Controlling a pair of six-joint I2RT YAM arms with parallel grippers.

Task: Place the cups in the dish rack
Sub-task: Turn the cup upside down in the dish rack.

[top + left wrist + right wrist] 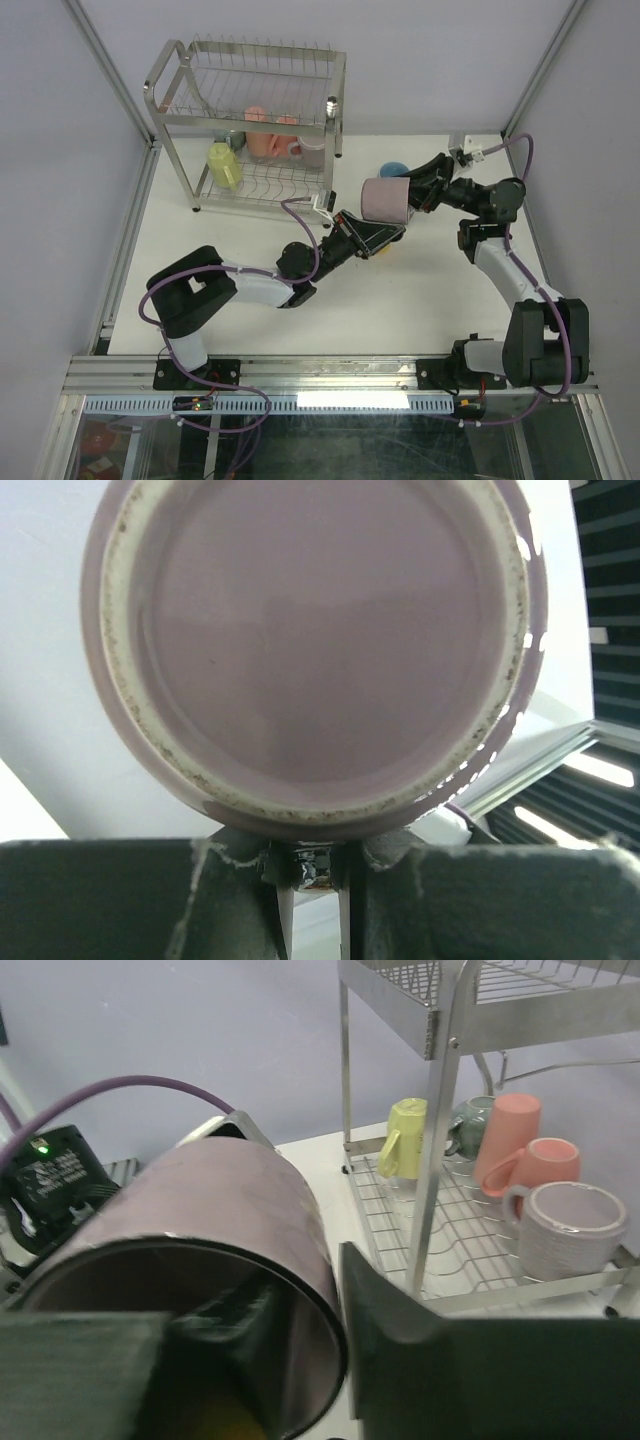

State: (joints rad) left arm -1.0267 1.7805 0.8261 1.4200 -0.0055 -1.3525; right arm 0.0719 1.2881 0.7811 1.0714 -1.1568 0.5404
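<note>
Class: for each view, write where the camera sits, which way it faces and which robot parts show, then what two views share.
Top external: above and behind the arms, looking down on them, the table and dish rack.
Left wrist: on the left arm, facing the mauve mug base-on; left tool at bottom edge.
Right wrist: on the right arm, facing the dish rack past the mug; right tool letting go of its rim.
Shared: every view shows the mauve mug.

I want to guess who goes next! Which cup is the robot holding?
The mauve cup, tipped sideways in the air, with the left gripper holding it as the right gripper lets go of its rim. The cups in the dish rack stand untouched.
</note>
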